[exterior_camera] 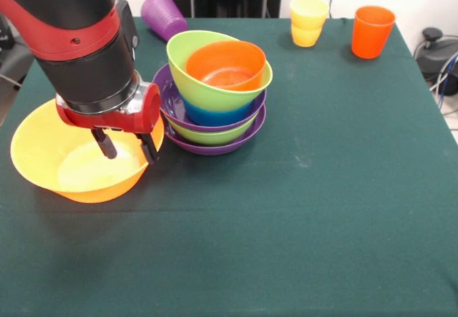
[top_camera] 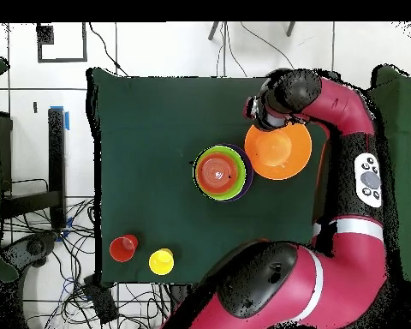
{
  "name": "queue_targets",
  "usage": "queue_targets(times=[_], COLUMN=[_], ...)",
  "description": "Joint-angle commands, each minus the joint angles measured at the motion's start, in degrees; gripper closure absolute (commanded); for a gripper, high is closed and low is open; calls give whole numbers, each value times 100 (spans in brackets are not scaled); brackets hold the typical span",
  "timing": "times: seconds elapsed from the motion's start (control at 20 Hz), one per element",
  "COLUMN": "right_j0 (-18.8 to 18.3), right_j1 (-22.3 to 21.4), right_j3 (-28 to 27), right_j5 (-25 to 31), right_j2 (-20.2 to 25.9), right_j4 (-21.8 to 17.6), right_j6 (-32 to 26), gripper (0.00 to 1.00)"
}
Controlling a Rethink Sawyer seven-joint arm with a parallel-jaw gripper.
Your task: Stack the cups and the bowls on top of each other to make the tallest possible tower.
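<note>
The tower [exterior_camera: 215,95] stands mid-table: purple, green, purple and blue bowls, then a tilted green bowl with the small red-orange bowl [exterior_camera: 225,65] on top. It also shows in the overhead view [top_camera: 220,173]. The very large yellow-orange bowl [exterior_camera: 79,161] sits just left of it, upright. My gripper [exterior_camera: 128,147] is open and hangs over this bowl's right side. One finger is inside the bowl and the other is at the rim nearest the tower. A ribbed purple cup [exterior_camera: 163,15] lies on its side at the back. Yellow-orange cups [exterior_camera: 308,21] are nested upright, and an orange-red cup [exterior_camera: 372,31] stands beside them.
In the overhead view the arm [top_camera: 329,111] arches over the table's right side, covers the gripper and hides the purple cup. The big bowl [top_camera: 278,152], the orange-red cup [top_camera: 123,248] and a yellow cup [top_camera: 161,260] show there. Cables lie on the floor off the table's edge.
</note>
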Motion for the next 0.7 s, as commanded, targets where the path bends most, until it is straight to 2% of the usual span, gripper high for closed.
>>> queue_targets(times=[0.05,0.7], right_j0=[169,174], right_j1=[93,118], right_j3=[413,572], right_j5=[-321,-532], right_j2=[-16,-38], right_j4=[-29,53], right_j6=[517,569], gripper=[0,0])
